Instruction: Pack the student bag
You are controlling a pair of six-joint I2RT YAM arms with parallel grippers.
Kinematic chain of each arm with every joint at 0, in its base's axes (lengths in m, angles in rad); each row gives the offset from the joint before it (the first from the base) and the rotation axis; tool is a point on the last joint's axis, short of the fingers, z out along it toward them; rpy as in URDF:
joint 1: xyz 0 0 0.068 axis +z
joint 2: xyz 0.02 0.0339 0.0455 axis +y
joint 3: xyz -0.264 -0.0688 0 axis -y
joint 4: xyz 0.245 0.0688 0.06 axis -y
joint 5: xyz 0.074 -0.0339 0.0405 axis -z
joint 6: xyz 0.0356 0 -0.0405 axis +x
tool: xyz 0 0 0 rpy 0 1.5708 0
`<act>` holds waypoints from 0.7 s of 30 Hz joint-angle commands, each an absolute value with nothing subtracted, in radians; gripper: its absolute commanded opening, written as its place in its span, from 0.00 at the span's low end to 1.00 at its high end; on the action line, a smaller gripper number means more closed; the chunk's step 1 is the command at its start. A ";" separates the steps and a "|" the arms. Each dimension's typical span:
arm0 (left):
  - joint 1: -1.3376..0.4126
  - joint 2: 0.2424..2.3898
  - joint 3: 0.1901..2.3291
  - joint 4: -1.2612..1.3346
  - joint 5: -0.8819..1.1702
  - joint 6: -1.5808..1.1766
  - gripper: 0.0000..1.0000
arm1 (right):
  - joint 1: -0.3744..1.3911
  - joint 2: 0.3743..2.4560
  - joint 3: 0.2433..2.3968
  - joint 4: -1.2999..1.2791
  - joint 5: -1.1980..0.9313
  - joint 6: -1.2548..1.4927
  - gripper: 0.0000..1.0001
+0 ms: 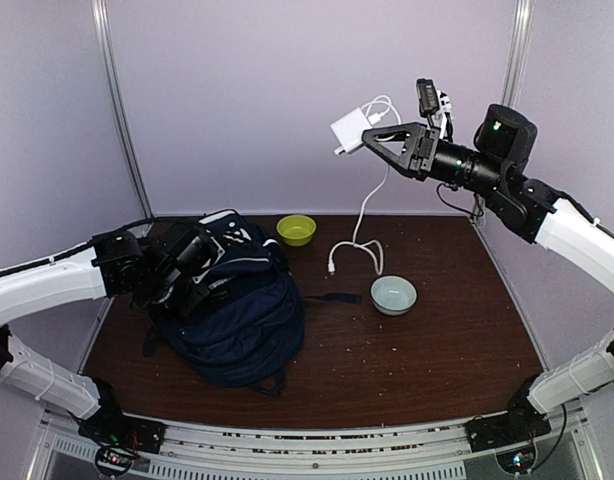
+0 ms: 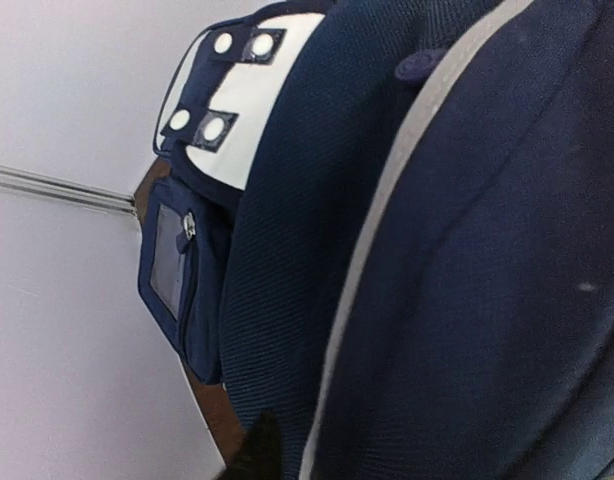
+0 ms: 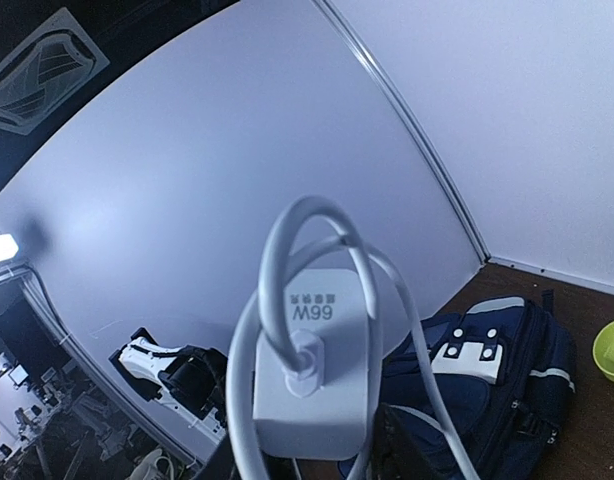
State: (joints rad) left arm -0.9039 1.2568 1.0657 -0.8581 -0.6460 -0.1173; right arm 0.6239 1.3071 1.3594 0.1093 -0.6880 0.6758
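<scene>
The student bag [image 1: 237,315], a navy backpack with white trim, lies left of centre on the dark table. My left gripper [image 1: 192,265] is pressed into its top; in the left wrist view the bag's fabric [image 2: 467,300] fills most of the frame and only one dark fingertip [image 2: 252,450] shows, hard against a fold. High over the back of the table, my right gripper [image 1: 367,137] is shut on a white charger [image 1: 349,131] [image 3: 312,370]. Its white cable [image 1: 365,215] hangs down and curls on the table. The right wrist view shows the bag [image 3: 487,370] far below.
A lime-green bowl [image 1: 296,229] sits behind the bag near the back wall. A pale bowl [image 1: 393,295] stands at mid-table, right of the bag, close to the cable's end. A dark strap [image 1: 332,298] trails from the bag toward it.
</scene>
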 commanded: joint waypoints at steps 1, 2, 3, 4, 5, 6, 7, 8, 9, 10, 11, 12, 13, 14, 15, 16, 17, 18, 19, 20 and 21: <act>-0.887 1.205 1.119 -0.764 -0.674 -0.100 0.03 | 0.722 1.333 1.394 0.318 -0.727 0.699 0.00; -0.879 1.203 1.130 -0.757 -0.657 -0.099 0.00 | 0.751 1.363 1.416 0.348 -0.744 0.698 0.00; -0.872 1.201 1.144 -0.751 -0.645 -0.094 0.00 | 0.778 1.397 1.443 0.388 -0.761 0.696 0.00; -0.867 1.202 1.153 -0.741 -0.641 -0.081 0.00 | 0.801 1.437 1.469 0.433 -0.779 0.706 0.00; -0.861 1.204 1.161 -0.730 -0.639 -0.066 0.00 | 0.822 1.477 1.487 0.510 -0.792 0.740 0.00; -0.852 1.207 1.167 -0.719 -0.632 -0.056 0.00 | 0.837 1.524 1.503 0.617 -0.805 0.788 0.00; -0.838 1.211 1.173 -0.708 -0.611 -0.054 0.00 | 0.853 1.572 1.520 0.728 -0.814 0.854 0.00; -0.822 1.212 1.178 -0.698 -0.578 -0.056 0.00 | 0.868 1.623 1.543 0.847 -0.821 0.909 0.00; -0.808 1.210 1.181 -0.686 -0.547 -0.060 0.00 | 0.883 1.679 1.576 0.939 -0.827 0.963 0.00; -0.802 1.210 1.183 -0.670 -0.529 -0.063 0.00 | 0.904 1.732 1.611 1.028 -0.834 1.008 0.00; -0.801 1.215 1.194 -0.667 -0.521 -0.072 0.00 | 0.918 1.788 1.650 1.106 -0.840 1.046 0.00; -0.801 1.219 1.209 -0.669 -0.507 -0.085 0.00 | 0.931 1.839 1.685 1.170 -0.843 1.076 0.00; -0.801 1.220 1.227 -0.671 -0.492 -0.101 0.00 | 0.939 1.886 1.718 1.224 -0.840 1.099 0.00; -0.801 1.215 1.230 -0.659 -0.475 -0.112 0.00 | 0.945 1.928 1.745 1.249 -0.828 1.114 0.00; -0.801 1.206 1.225 -0.639 -0.453 -0.125 0.00 | 0.946 1.962 1.766 1.261 -0.809 1.121 0.00; -0.801 1.193 1.217 -0.607 -0.435 -0.136 0.00 | 0.946 1.994 1.789 1.264 -0.793 1.118 0.00; -0.801 1.184 1.208 -0.585 -0.414 -0.146 0.00 | 0.947 2.019 1.800 1.263 -0.781 1.104 0.00; -0.801 1.176 1.203 -0.572 -0.393 -0.150 0.00 | 0.947 2.046 1.807 1.253 -0.773 1.084 0.00; -0.801 1.170 1.200 -0.570 -0.382 -0.155 0.00 | 0.947 2.059 1.806 1.237 -0.767 1.059 0.00; -0.801 1.168 1.200 -0.572 -0.389 -0.162 0.00 | 0.947 2.068 1.798 1.219 -0.761 1.030 0.00; -0.801 1.167 1.200 -0.582 -0.407 -0.171 0.00 | 0.945 2.072 1.783 1.198 -0.754 1.000 0.00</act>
